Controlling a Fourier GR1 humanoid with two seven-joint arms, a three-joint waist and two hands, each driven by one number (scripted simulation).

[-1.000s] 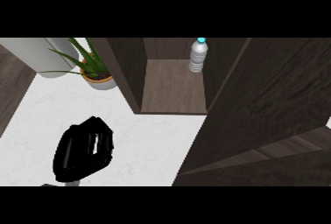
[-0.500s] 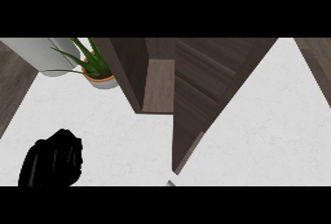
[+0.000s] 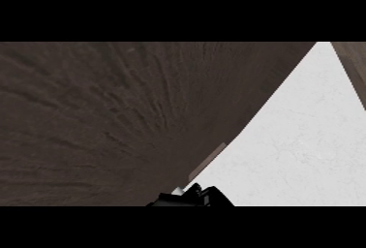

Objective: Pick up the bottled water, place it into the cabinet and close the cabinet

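The dark wood cabinet door fills most of the head view, slanting from the top right down to the bottom centre. It hides the cabinet's inside, so the bottled water does not show. A small black part of my right hand shows at the bottom centre, against the door's lower edge. Too little of it is visible to tell how it is held. My left hand is not visible.
White counter shows to the right of the door. A narrow dark wood panel stands at the top right corner.
The door has swung left across the view and now covers the cabinet opening, the plant and the left hand. The bottle was last seen one second ago.
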